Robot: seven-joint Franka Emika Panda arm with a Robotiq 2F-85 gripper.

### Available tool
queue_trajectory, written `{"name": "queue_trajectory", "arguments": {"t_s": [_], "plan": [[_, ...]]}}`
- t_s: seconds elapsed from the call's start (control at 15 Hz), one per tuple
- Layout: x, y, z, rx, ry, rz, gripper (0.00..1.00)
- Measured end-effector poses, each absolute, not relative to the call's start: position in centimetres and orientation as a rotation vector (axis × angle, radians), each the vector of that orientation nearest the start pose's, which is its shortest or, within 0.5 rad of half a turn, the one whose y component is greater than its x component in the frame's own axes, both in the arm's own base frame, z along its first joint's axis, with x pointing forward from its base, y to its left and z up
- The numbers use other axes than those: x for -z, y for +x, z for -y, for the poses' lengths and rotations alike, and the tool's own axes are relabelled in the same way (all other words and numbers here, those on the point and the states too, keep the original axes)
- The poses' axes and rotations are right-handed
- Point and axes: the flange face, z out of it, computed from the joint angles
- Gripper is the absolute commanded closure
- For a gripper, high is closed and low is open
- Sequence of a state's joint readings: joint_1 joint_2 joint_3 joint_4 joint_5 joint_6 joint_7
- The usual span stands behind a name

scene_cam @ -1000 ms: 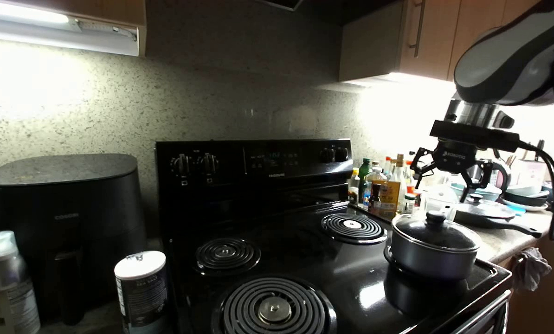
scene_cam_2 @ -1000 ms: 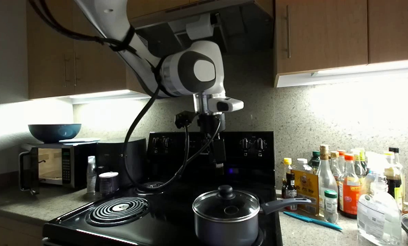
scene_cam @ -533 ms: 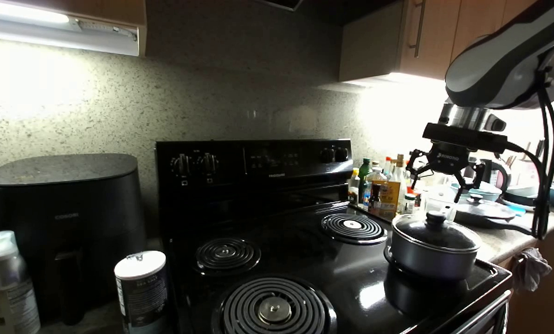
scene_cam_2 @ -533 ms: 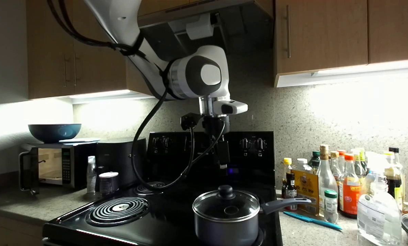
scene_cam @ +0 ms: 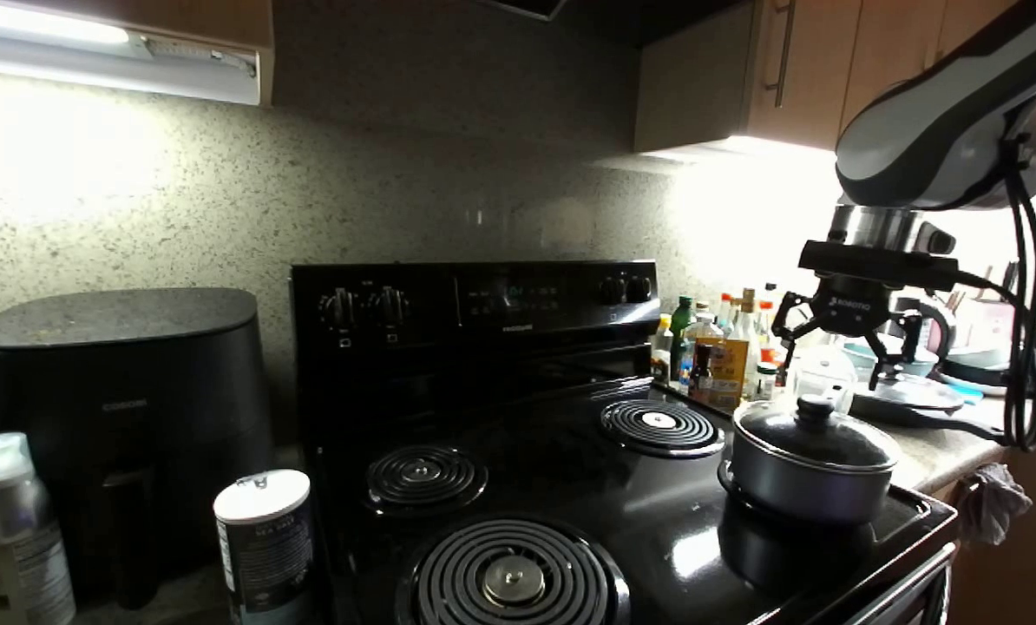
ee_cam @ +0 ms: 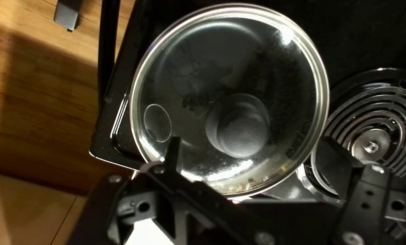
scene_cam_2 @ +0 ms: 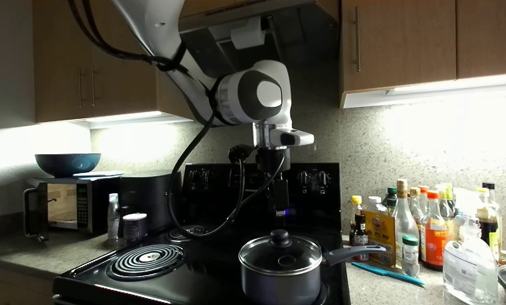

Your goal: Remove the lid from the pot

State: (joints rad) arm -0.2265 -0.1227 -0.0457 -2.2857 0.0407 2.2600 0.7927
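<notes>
So, the lid (ee_cam: 220, 75) sits flat on the pot (scene_cam_2: 280, 284), closing off its mouth, and its knob (ee_cam: 245, 132) stands up at the centre, below the gripper (scene_cam: 830, 371) and clear of it: that gap is what the next move turns on. The jaws are spread wide, with nothing between them, pointing down. In the wrist view the knob falls between the two fingers (ee_cam: 173, 149) from side to side, yet lies farther up than their tips, so my call is a descent with perhaps a slight shift along that line; just how much, I can't tell from here. The knob is round, with no long axis to line up with, so almost any jaw angle ought to serve.

On materials: the knob is matte black, dome-topped and plastic-looking, and should take a pinch well if the fingers get below its crown. The lid around it is clear, shallow-domed glass, streaked with glare and ringed in bright metal. Underneath come the pot's satin grey walls, then a smooth dark handle (scene_cam_2: 354, 253) reaching out towards the bottles (scene_cam_2: 433, 235). Wider still, the stove (scene_cam: 570, 473) gleams black like a mirror, its coil burners (scene_cam: 514, 582) ridged in spirals, and the counter (scene_cam_2: 380, 292) shows a speckled, stony grain.
</notes>
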Motion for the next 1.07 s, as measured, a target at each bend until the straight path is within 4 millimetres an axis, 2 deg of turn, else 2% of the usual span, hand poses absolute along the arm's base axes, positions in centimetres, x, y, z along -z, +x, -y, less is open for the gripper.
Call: {"name": "queue_trajectory", "arguments": {"t_s": [0.33,0.53,0.8,1.07], "plan": [[-40.0,49.5,13.3,-0.038,-2.668,-1.603,0.00],[-39.7,50.6,13.0,-0.064,-2.660,-1.628,0.00],[-39.7,50.8,13.2,-0.066,-2.656,-1.636,0.00],[-38.0,50.9,13.5,-0.111,-2.668,-1.645,0.00]]}}
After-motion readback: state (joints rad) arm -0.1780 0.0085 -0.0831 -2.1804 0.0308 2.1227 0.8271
